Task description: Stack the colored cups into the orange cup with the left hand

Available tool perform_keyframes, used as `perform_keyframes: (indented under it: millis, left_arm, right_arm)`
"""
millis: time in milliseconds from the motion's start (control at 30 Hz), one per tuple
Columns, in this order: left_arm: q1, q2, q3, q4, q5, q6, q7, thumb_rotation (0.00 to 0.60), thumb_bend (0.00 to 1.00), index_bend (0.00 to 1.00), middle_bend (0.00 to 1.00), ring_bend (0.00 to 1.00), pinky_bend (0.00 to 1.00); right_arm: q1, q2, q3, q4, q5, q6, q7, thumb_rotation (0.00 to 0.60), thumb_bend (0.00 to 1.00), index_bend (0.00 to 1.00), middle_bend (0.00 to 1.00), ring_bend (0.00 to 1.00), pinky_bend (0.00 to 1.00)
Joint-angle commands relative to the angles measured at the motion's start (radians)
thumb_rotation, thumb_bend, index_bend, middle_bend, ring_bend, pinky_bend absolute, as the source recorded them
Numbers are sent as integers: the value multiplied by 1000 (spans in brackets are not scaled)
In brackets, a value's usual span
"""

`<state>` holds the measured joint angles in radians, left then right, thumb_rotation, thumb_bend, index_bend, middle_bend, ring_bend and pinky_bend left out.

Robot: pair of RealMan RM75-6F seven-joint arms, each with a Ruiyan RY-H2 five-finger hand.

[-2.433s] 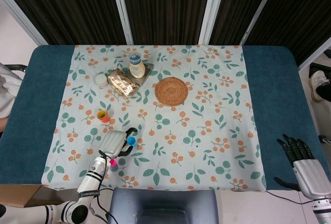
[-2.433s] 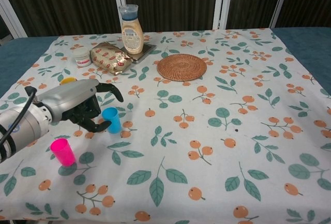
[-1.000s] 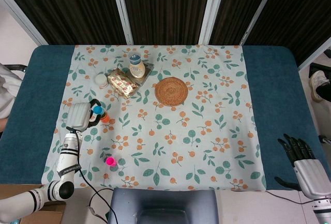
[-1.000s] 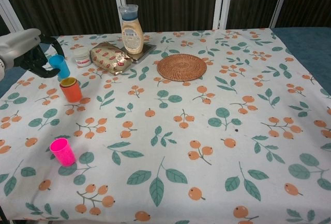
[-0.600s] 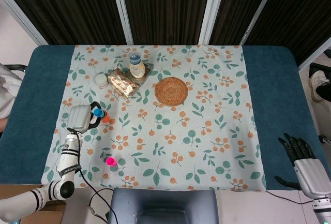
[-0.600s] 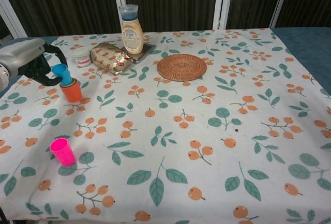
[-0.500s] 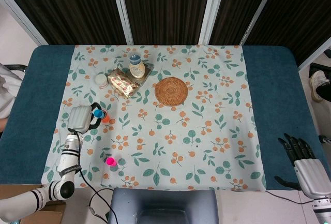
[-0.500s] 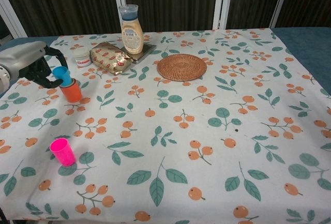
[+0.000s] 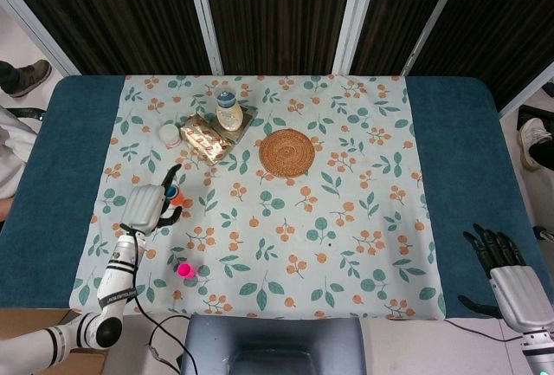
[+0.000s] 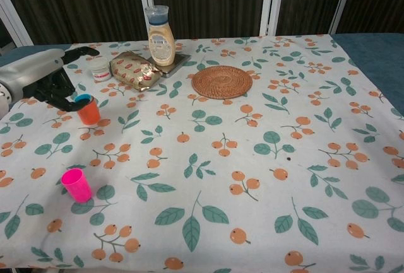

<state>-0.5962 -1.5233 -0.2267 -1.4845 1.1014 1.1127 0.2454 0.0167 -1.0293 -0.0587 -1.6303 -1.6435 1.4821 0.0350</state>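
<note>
Three cups show: one orange cup (image 10: 88, 110) at the left of the desk (image 9: 450, 132), one blue cup (image 10: 82, 99) nested inside it with only its rim showing, and one pink cup (image 10: 76, 185) alone, nearer. The left hand (image 10: 47, 77) sits just beside the orange cup, fingers (image 10: 86, 50) apart, holding nothing. The right hand (image 9: 509, 277) rests off the near right corner, fingers apart. One sauce bottle (image 10: 160, 36) and one woven coaster (image 10: 222, 81) stand far back.
</note>
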Motion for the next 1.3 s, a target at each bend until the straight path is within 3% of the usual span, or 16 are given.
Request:
perform_keyframes:
  millis: [33,200,433,600,867,1167,1300]
  left_arm:
    - [85,143,110,-224,150,45,-84,600,354,0,1000,1000,1000]
    - [177,246,259,-327,322,95,-176,600,354,0,1000,1000,1000]
    - [249,261,359,-297,423,126,-253,600,353,33,1000,1000,1000]
    - [259,192,358,-226,402,89,-273,600,352,71,1000,1000,1000]
    - [251,111,305,-167,335,43,-295,600,350,90,1000,1000,1000]
    - [255,76,280,-130,313,38,-282,600,350,283,1000,1000,1000]
    - [255,68,274,-122,307,31,-288,600,350,307,1000,1000,1000]
  right_arm:
    - [-2,2,0,0,-2,5,5,600,185,0,0,0,0]
    - [1,1,-5,1,-8,-2,3,600,186,0,0,0,0]
    - [-4,3,-11,2,-22,10,10,600,185,0,0,0,0]
    - [-5,3,-16,5,-31,12,10,600,185,0,0,0,0]
    - [-5,5,-14,8,-30,15,19,600,185,0,0,0,0]
    - [-6,6,-15,8,-31,17,19,600,185,0,0,0,0]
    - [-5,4,-15,9,-31,13,15,600,186,0,0,0,0]
